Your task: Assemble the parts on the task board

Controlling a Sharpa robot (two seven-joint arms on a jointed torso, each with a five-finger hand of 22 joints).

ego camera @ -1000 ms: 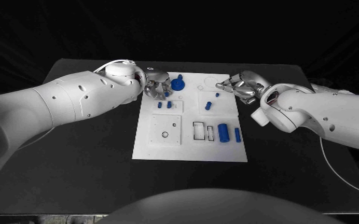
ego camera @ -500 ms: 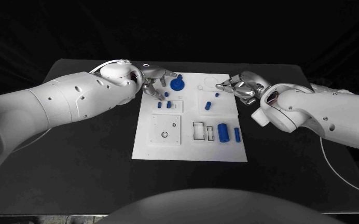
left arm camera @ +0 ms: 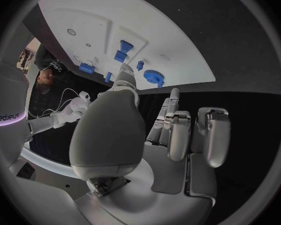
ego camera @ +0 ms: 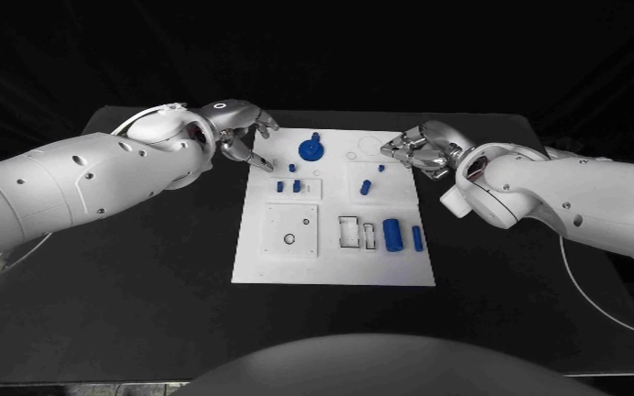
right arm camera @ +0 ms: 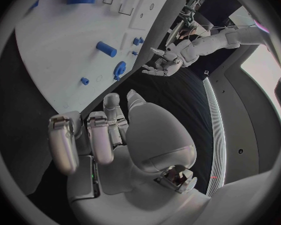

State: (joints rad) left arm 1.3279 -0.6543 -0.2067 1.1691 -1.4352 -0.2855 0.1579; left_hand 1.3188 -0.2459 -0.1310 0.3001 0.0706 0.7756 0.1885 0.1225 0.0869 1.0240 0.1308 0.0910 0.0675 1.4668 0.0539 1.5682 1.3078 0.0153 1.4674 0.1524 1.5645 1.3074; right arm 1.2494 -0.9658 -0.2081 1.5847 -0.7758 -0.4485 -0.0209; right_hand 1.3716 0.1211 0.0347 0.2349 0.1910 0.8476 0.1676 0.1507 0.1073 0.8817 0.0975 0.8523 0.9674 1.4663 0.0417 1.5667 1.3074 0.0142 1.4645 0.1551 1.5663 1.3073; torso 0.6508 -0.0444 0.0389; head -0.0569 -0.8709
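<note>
near the counter's far left, the left hand [ego camera: 238, 130] hovered just off the far left corner of the task board [ego camera: 265, 263], its fingers [left arm camera: 178, 130] spread and holding nothing. the left wrist view showed those fingers reaching toward the board with no part between them. next along, close to the board's far edge, the blue gear [ego camera: 311, 148] lay flat on the board, just beside the left hand and on its board side. nearer the counter's front edge came two short blue pegs [ego camera: 289, 186] standing side by side, then the small tilted blue piece [ego camera: 366, 187], and toward the board's front right the fat blue cylinder [ego camera: 392, 229] and the thin blue pin [ego camera: 416, 237], both with their long axes running from far edge to front edge. at the board's far right corner the right hand [ego camera: 420, 150] hung over the edge, fingers curled in; i could not tell whether anything was pinched there. judging by position, the small blue peg by the right hand was the likeliest next target, and the right hand was plainly the nearer of the two.
</note>
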